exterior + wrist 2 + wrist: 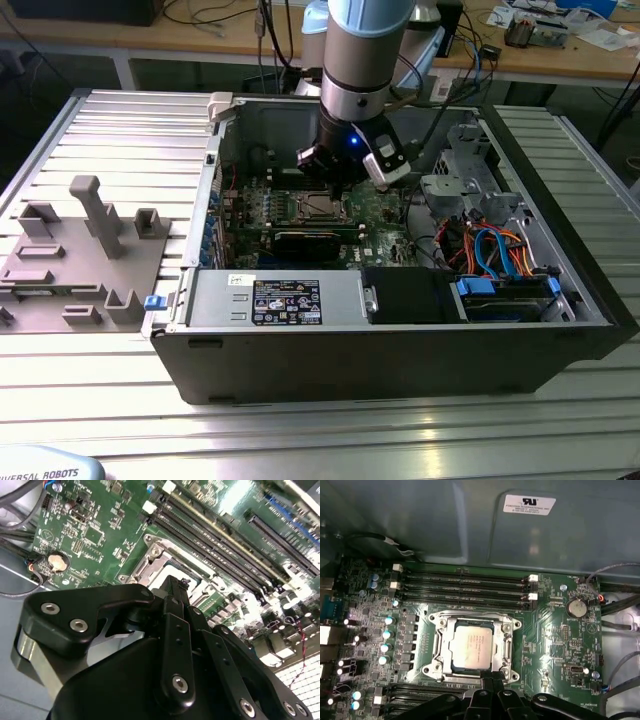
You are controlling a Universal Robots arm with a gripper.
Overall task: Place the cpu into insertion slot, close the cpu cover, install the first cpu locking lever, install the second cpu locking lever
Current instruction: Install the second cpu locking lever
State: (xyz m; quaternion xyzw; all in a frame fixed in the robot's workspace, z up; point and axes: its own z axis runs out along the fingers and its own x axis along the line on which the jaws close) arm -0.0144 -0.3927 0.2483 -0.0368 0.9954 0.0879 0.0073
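I count one cpu [472,647] in one insertion slot [436,650], one coin battery [577,607], four long memory slots [465,586] above the socket (more sit partly hidden below), one claw [492,680].

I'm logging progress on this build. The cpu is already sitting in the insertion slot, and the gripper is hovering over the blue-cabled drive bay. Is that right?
Not quite. The cpu does sit in the insertion slot, but the gripper is at the slot's edge over the green motherboard, not over the drive bay. The first wrist view shows this; the exterior view agrees.
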